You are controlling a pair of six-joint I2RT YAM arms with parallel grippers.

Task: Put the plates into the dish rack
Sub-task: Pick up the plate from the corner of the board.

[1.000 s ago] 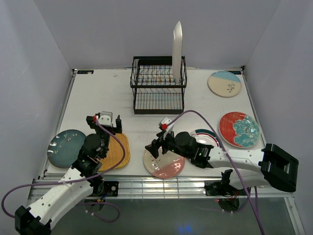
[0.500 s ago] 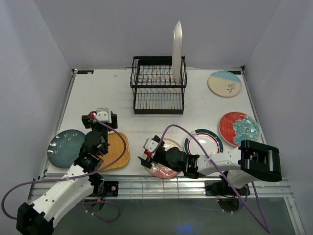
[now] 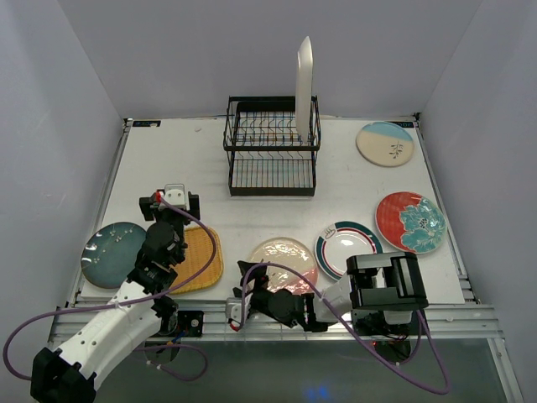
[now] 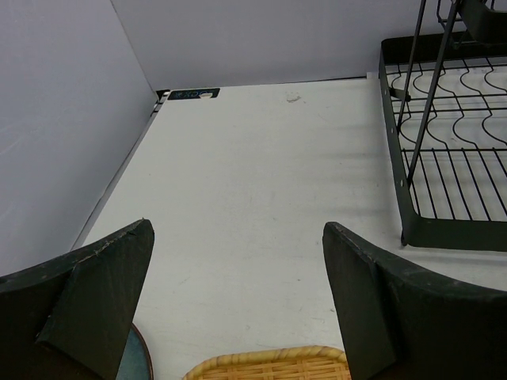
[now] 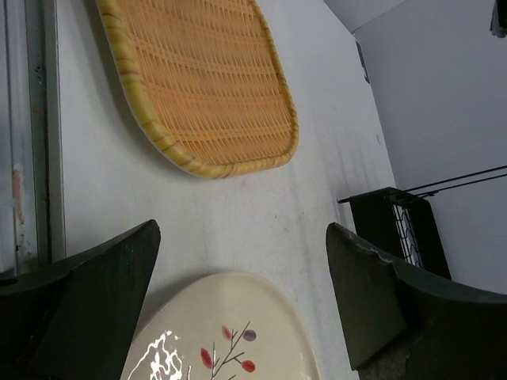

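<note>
We count seven plates [image 3: 285, 252]: one white plate [image 3: 304, 80] upright in the dish rack [image 3: 272, 176], six flat on the bench [image 3: 168, 159] before and right of it. The wrist views show left fingers [image 4: 95, 293] and right fingers [image 5: 380, 309] spread, empty.

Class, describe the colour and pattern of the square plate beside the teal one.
The square plate is yellow-orange basket weave, striped rim; clearest in right wrist view.

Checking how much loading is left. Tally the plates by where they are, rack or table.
In the dish rack: 1 (white plate)
On the table: 6 (dark teal plate, yellow woven plate, cream-pink plate, teal-red rimmed plate, red floral plate, cream-and-blue plate)
Total: 7
</note>
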